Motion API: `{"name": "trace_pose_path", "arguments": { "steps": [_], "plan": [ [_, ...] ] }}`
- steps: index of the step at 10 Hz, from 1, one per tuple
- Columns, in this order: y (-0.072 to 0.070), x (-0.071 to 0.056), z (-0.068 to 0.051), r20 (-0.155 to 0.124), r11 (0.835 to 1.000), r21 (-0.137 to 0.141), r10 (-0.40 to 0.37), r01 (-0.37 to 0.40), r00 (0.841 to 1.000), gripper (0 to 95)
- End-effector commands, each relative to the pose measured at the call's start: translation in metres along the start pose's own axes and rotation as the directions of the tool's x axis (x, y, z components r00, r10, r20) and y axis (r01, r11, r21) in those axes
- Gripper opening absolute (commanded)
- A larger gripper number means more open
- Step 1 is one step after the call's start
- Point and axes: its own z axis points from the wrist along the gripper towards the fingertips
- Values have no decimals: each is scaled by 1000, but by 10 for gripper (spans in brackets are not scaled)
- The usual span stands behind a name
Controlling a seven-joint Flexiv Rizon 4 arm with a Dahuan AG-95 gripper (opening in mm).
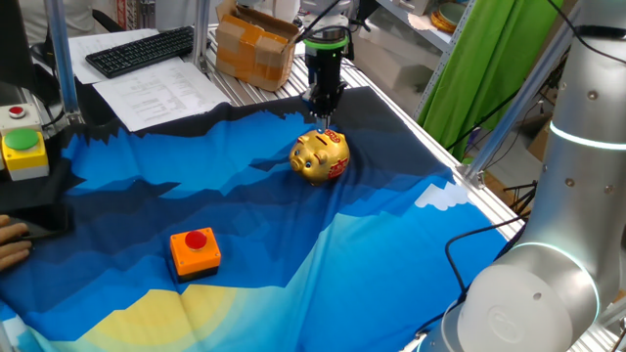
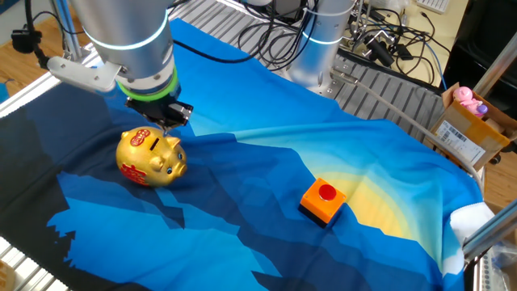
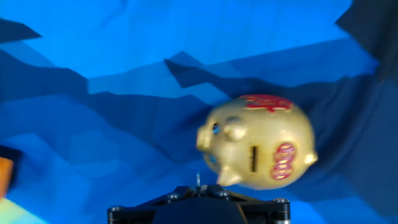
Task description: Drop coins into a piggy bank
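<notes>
On the worktop (image 1: 147,293), left to right in one fixed view: an orange button box (image 1: 195,251) sits well apart from the pig (image 1: 320,156). The pincer (image 1: 321,121) hovers just above the pig's back, near the slot (image 3: 253,159). A thin coin (image 3: 198,182) seems pinched between its tips, judging by the hand view. Release is pending; no other coins show.

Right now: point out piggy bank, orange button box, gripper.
piggy bank (image 2: 150,158), other fixed view, gold flank.
orange button box (image 1: 195,251), one fixed view, orange front face.
gripper (image 1: 323,121), one fixed view, between fingertips above the bank.
</notes>
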Motion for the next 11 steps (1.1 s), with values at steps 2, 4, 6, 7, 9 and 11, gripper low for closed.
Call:
{"name": "trace_pose_path", "arguments": {
  "steps": [2, 4, 6, 7, 9, 11],
  "plan": [
    [-15, -2, 8, 10, 1000, 8, -12, 12, 1000, 0],
    [-20, -2, 10, 13, 1000, 10, -9, 9, 1000, 0],
    [-22, -3, 15, 24, 1000, 11, -10, 9, 1000, 0],
    [-22, -4, 17, 26, 1000, 10, -8, 8, 1000, 0],
    [-22, -6, 21, 30, 1000, 11, -7, 7, 1000, 0],
    [-22, -9, 26, 32, 1000, 10, -9, 9, 999, 0]
  ]
}}
